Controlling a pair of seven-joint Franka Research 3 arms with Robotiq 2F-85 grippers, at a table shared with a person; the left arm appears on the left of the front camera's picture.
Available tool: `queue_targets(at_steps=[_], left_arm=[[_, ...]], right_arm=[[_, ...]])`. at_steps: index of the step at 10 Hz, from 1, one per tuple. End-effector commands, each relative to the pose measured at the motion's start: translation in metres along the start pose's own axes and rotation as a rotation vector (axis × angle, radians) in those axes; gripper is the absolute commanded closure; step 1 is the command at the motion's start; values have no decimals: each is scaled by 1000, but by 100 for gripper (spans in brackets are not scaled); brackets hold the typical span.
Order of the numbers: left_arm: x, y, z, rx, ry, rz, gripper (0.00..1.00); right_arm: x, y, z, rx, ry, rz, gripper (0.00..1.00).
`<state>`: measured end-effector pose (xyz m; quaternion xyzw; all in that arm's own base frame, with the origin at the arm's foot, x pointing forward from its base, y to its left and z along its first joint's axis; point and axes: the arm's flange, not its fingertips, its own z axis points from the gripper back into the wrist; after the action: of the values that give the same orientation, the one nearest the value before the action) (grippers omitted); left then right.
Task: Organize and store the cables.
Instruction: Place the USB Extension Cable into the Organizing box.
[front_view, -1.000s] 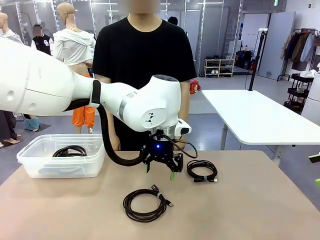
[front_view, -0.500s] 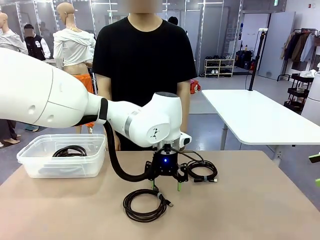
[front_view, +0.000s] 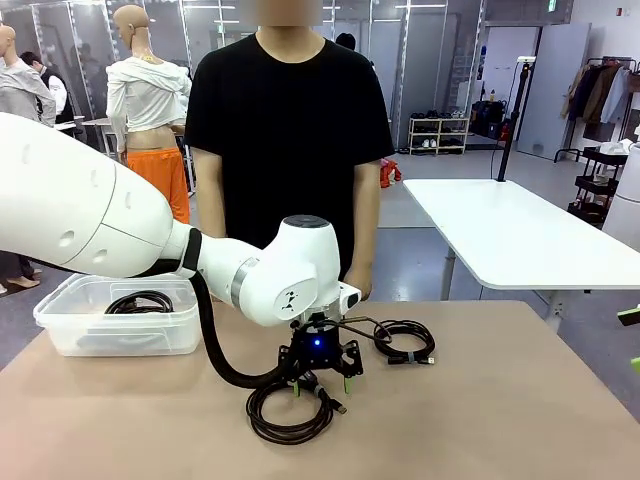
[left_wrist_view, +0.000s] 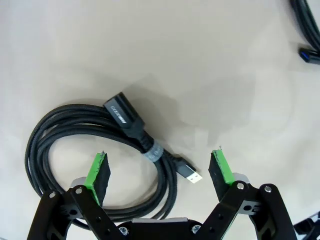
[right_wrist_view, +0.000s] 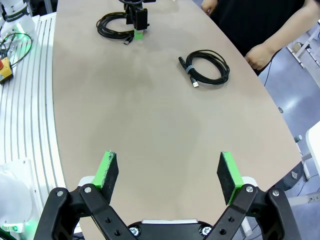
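Observation:
A coiled black cable (front_view: 288, 415) lies on the tan table (front_view: 500, 420) near its front middle. My left gripper (front_view: 322, 384) hangs open just over this coil's far right side. In the left wrist view its green pads (left_wrist_view: 98, 170) straddle the banded stretch of the cable (left_wrist_view: 55, 131), where the plug ends lie. Another cable coil (front_view: 405, 340) rests farther right, in front of the person. A third cable (front_view: 138, 302) sits inside the clear bin (front_view: 60, 330). My right gripper (right_wrist_view: 170, 172) is open above bare table, far from the coils (right_wrist_view: 206, 67).
The person stands at the far edge in a black shirt, one hand (right_wrist_view: 257, 56) near the table's rim. The bin stands at the far left. A white table (front_view: 510, 235) stands behind on the right.
My left gripper has come down to just over the near coil. The cables have not moved.

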<state>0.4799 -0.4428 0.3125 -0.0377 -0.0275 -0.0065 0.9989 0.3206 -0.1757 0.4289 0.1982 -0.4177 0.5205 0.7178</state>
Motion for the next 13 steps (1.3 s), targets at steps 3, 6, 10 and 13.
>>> queue_targets(at_steps=[3, 6, 10, 13], left_arm=[[-8, 6, 1, -3, -10, 38, 45], [-2, 8, 1, 49, -24, 41, 100], [3, 8, 0, 42, -28, 36, 100], [4, 11, 13, 40, -51, 28, 100]], right_arm=[[2, -2, -1, -8, -10, -18, 0], [2, -2, -1, -8, -10, -18, 0], [2, -2, -1, -8, -10, -18, 0], [2, -2, -1, -8, -10, -18, 0]])
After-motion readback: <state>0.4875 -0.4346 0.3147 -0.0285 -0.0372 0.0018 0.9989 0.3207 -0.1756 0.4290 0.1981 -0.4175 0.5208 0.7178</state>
